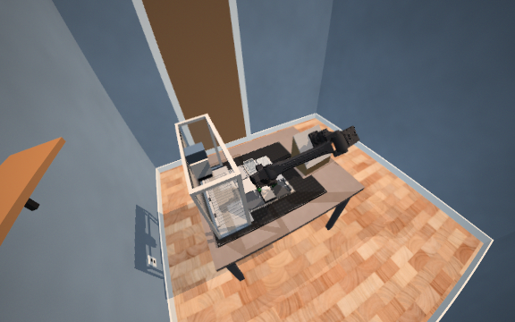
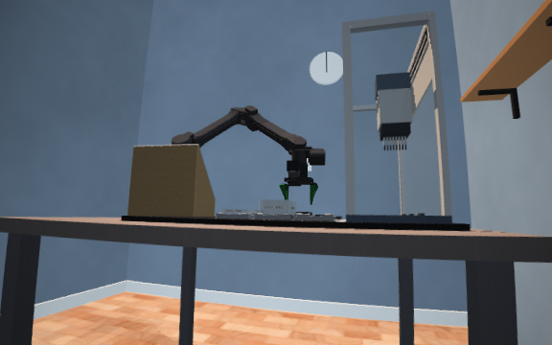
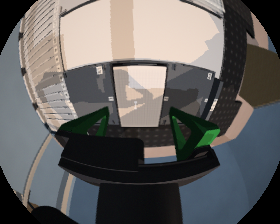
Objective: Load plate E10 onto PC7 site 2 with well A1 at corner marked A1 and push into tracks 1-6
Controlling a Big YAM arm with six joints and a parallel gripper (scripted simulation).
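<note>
Brown door point(image 1: 195, 58), orange wall shelf point(image 1: 7, 188), round wall clock point(image 2: 326, 68), wooden floor point(image 1: 374, 268).

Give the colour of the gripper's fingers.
Green fingers, largest in the wrist view.

You cannot read any ID labels or track nos. on the deck point(image 1: 303, 187): too small in top view. The arm point(image 1: 299, 158) covers part of the carrier and nests there. In exterior view the plates point(image 2: 277, 206) show edge-on only. Wrist view is blurred, its rim cut off.
</note>
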